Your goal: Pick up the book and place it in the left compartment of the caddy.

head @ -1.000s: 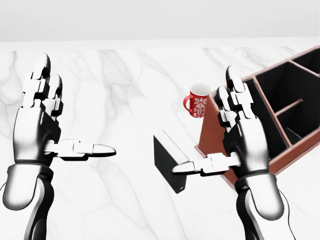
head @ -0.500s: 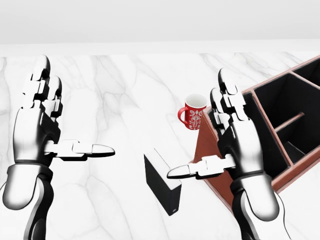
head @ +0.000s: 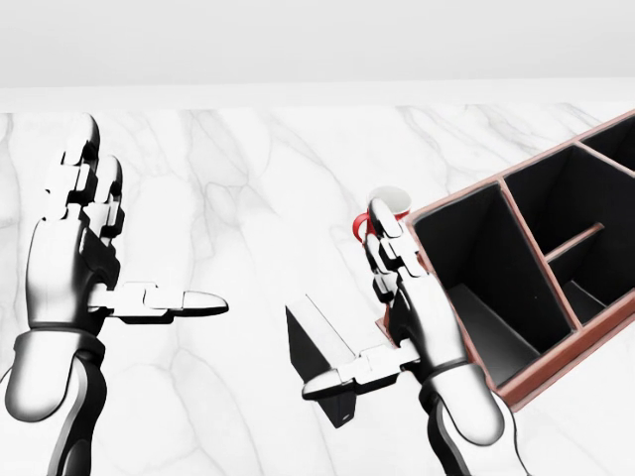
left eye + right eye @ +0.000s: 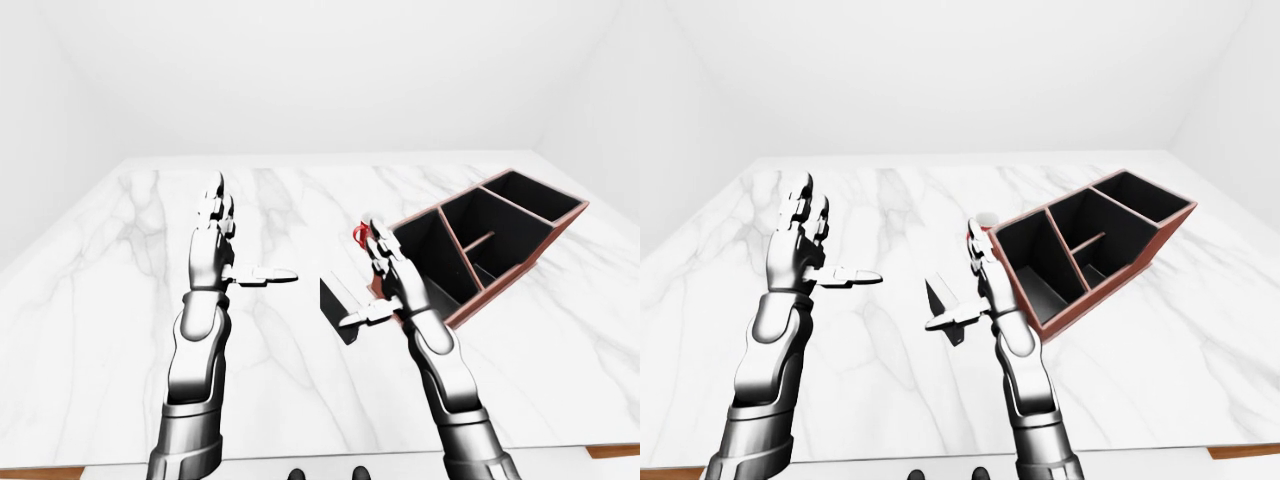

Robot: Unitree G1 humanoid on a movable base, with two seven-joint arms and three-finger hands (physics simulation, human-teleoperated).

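The black book stands on edge on the white marble table, just left of the caddy. The caddy has red-brown walls and a black inside; its left compartment faces my right hand. My right hand is open, fingers up against the caddy's left corner, with the thumb lying over the book's top right end. My left hand is open and empty, raised over the table at the left of the head view.
A red mug with a white rim stands on the table behind my right hand's fingers, next to the caddy's left corner. The table's near edge shows at the bottom of the left-eye view.
The view shifted early on, so the book and mug sit lower. My right hand has moved left and down from in front of the caddy to the book. My left hand has stayed still.
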